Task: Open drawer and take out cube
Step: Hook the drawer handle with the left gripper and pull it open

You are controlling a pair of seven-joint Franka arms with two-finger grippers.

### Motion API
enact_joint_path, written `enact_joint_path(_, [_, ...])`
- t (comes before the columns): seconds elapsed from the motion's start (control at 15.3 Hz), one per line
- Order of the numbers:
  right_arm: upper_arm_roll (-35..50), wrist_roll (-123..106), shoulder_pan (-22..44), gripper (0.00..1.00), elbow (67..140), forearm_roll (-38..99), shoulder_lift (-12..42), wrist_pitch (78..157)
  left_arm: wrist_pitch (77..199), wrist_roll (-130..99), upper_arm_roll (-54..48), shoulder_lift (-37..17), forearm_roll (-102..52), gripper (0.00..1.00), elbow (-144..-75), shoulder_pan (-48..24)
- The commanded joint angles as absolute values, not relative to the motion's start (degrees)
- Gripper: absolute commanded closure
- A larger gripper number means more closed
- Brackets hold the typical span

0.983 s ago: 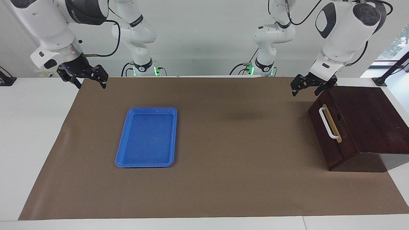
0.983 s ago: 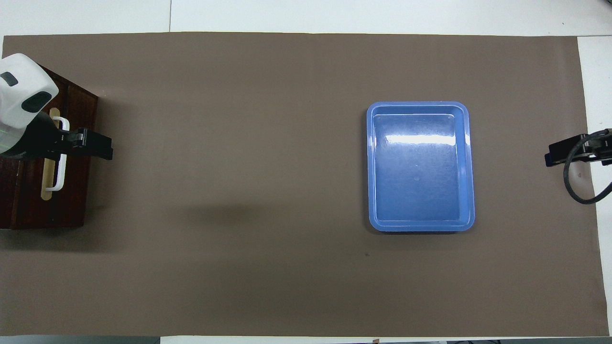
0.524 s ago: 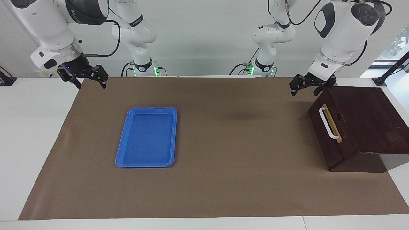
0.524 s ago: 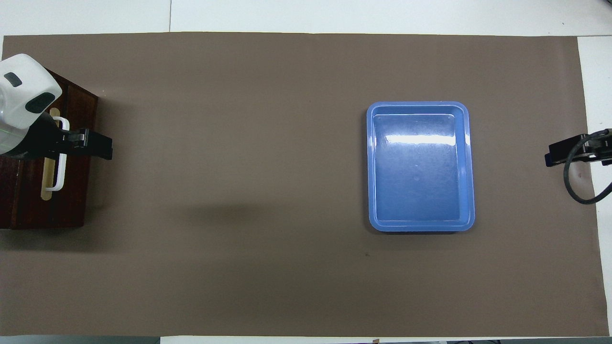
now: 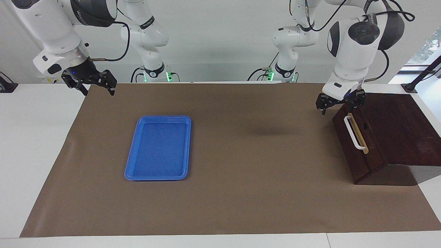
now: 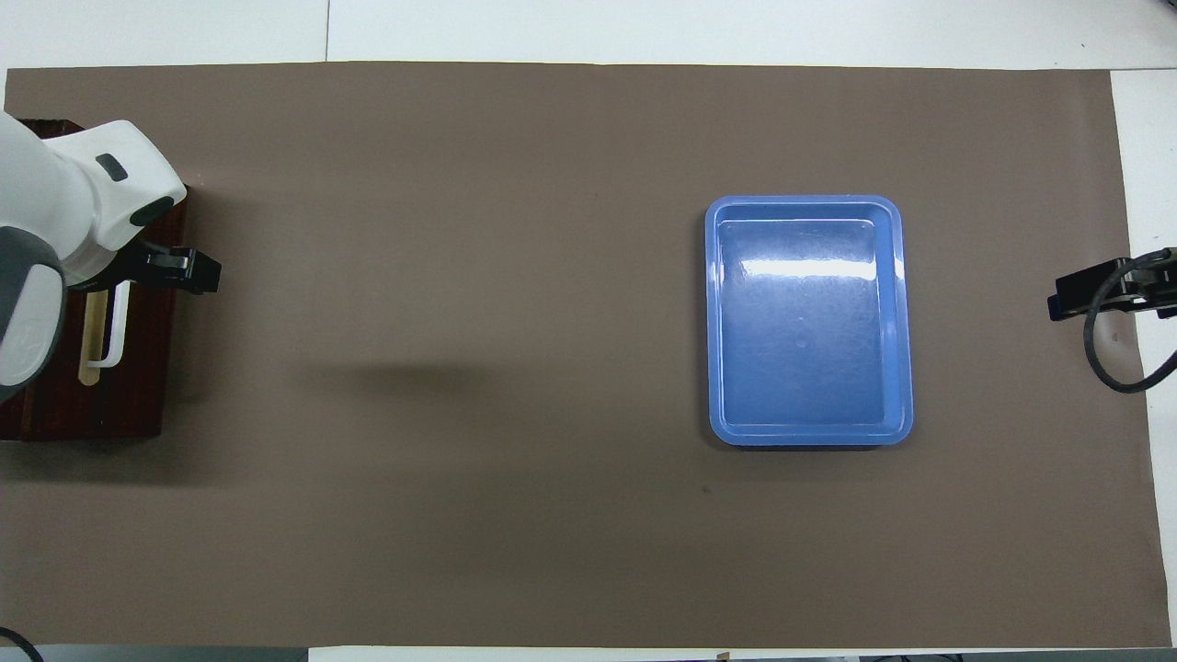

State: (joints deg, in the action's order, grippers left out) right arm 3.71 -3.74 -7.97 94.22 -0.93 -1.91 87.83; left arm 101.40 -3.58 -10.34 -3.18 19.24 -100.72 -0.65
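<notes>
The drawer (image 5: 358, 151) is shut in its dark wooden box (image 5: 399, 127) at the left arm's end of the table. Its white bar handle (image 5: 354, 132) faces the table's middle. The drawer (image 6: 138, 368) and handle (image 6: 118, 322) also show in the overhead view. My left gripper (image 5: 339, 103) is open and empty. It hangs just above the drawer front's corner nearest the robots, apart from the handle; it also shows in the overhead view (image 6: 184, 271). My right gripper (image 5: 98, 85) is open and empty, waiting over the mat's edge (image 6: 1071, 299). The cube is hidden.
A flat blue tray (image 5: 158, 148) lies empty on the brown mat (image 5: 258, 172) toward the right arm's end; it also shows in the overhead view (image 6: 809, 322). White table shows around the mat.
My left arm has turned its wrist and brought the gripper down and closer to the drawer front's corner. The right arm, drawer and tray have not moved.
</notes>
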Motion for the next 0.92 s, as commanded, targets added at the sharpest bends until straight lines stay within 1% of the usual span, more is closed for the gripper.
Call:
enact_joint_path(0.0, [4.31, -2.99, -8.70, 0.00, 93.78, -0.09, -2.20, 86.75, 106.77, -6.14, -9.84, -7.11, 26.52, 0.00, -102.48, -0.53])
enact_joint_path(0.13, [4.22, -2.99, -9.22, 0.00, 93.78, 0.00, -2.20, 86.40, 111.95, -7.12, -9.58, -8.26, 29.78, 0.00, -104.84, 1.04])
enact_joint_path(0.33, [3.96, -2.99, -9.49, 0.00, 93.78, -0.09, -2.20, 86.31, 119.78, -7.03, -9.58, -8.43, 34.18, 0.00, -109.33, 4.12])
enact_joint_path(0.52, [3.96, -4.13, -9.23, 0.00, 93.78, -0.09, -2.20, 84.73, 121.99, -6.94, -9.58, -9.23, 35.33, 0.00, -110.82, 5.62])
enact_joint_path(0.85, [4.13, -4.31, -8.61, 0.00, 93.78, -0.09, -2.20, 85.08, 123.92, -7.03, -9.67, -9.23, 35.24, 0.00, -114.43, 5.62])
